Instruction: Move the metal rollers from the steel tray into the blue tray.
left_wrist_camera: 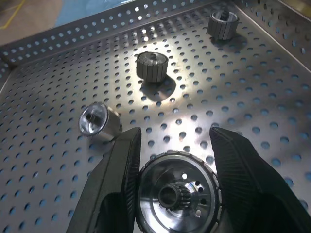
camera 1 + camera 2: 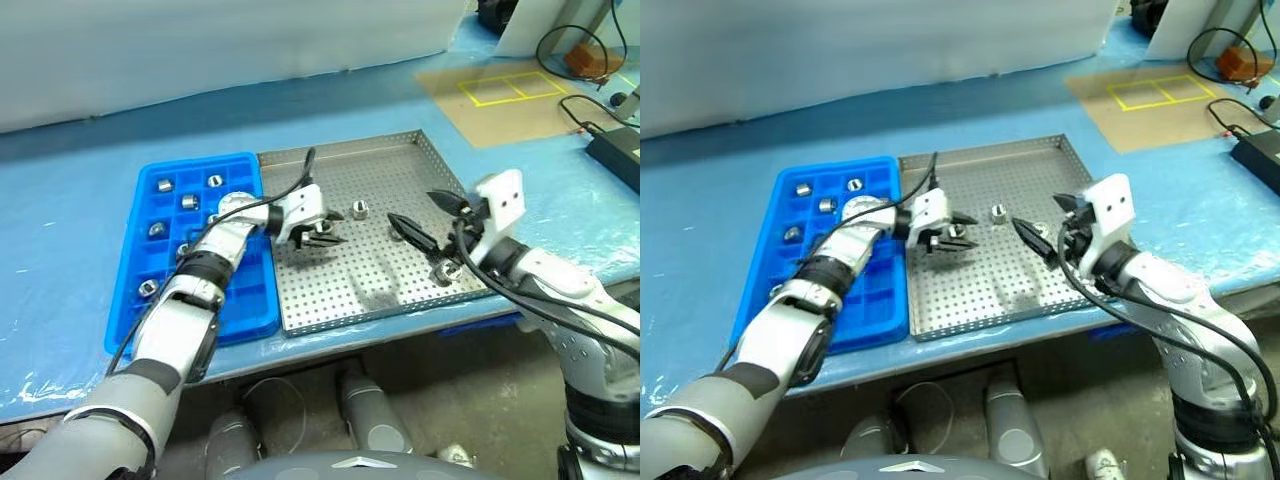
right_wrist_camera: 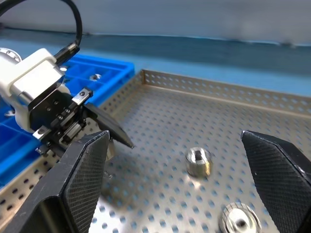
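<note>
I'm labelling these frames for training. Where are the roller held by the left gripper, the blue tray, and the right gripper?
Held roller [image 1: 177, 194]: left wrist view, its shiny end face.
Blue tray [image 2: 252, 314]: left eye view, near rim.
Right gripper [image 3: 187, 187]: right wrist view, midway between its fingertips.

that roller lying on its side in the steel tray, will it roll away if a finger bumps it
Probably: the roller lies on its curved side, and the steel tray floor looks flat. Polished metal, so likely slippery between fingers and heavy for its size. The holes might catch it.

A blue-covered table [image 2: 80, 200] carried the blue tray [image 2: 135, 250], the steel tray [image 2: 330, 310] beside it, and a cardboard sheet [image 2: 500, 110].
</note>
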